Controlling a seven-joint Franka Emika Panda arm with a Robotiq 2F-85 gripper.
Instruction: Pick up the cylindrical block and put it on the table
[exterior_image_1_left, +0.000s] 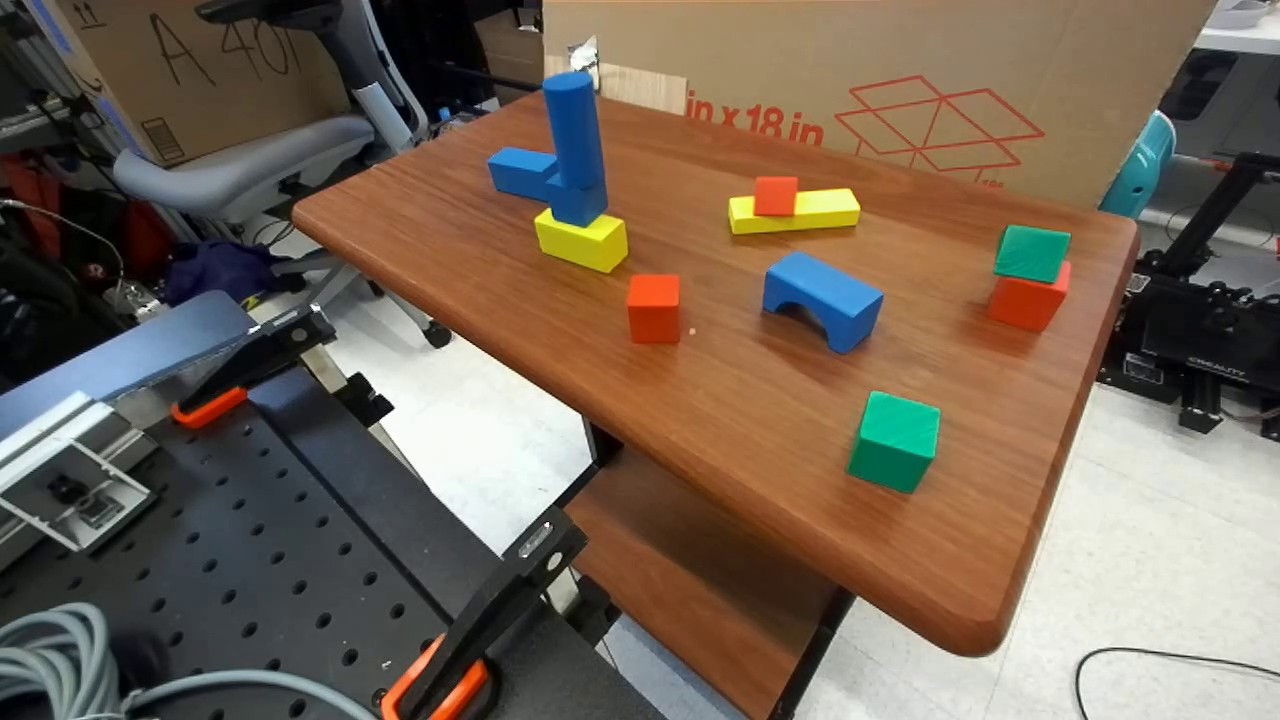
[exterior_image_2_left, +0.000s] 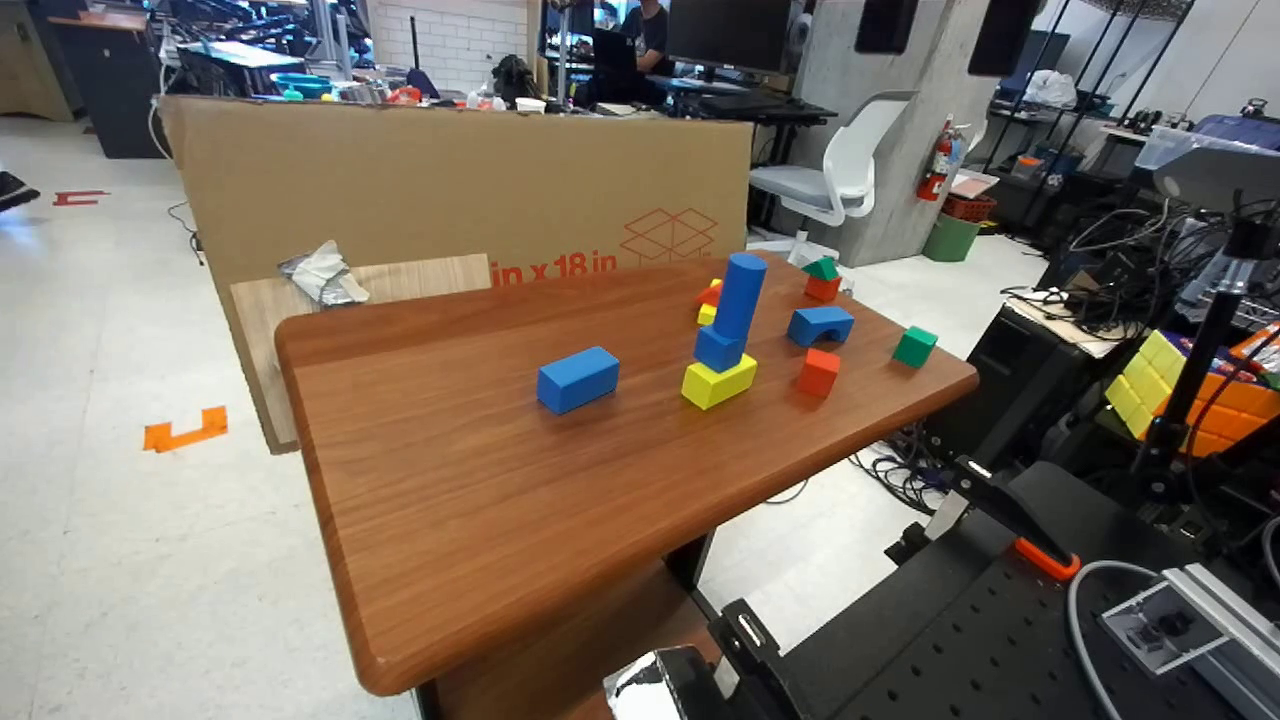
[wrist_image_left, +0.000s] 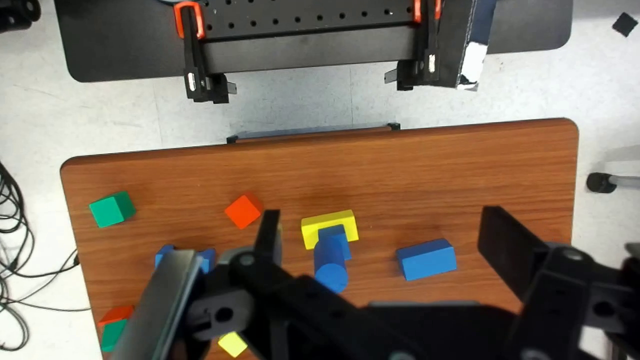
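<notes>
In an exterior view, a blue cylinder (exterior_image_1_left: 574, 130) is stood on a blue block (exterior_image_1_left: 579, 204) atop a yellow block (exterior_image_1_left: 578, 241) at ten o'clock on the brown wooden surface (exterior_image_1_left: 740, 410). Jaws are spread, empty; toppling is risked by nudging.

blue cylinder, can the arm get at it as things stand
Probably yes: the blue cylinder rests on a small blue block, top and sides uncovered, and the gripper is open.

Bare end of table (exterior_image_2_left: 450, 480), free gap between rectangular blue block (exterior_image_2_left: 578, 380) and cylindrical block (exterior_image_2_left: 740, 298) (tall obstacle, upright)
</notes>
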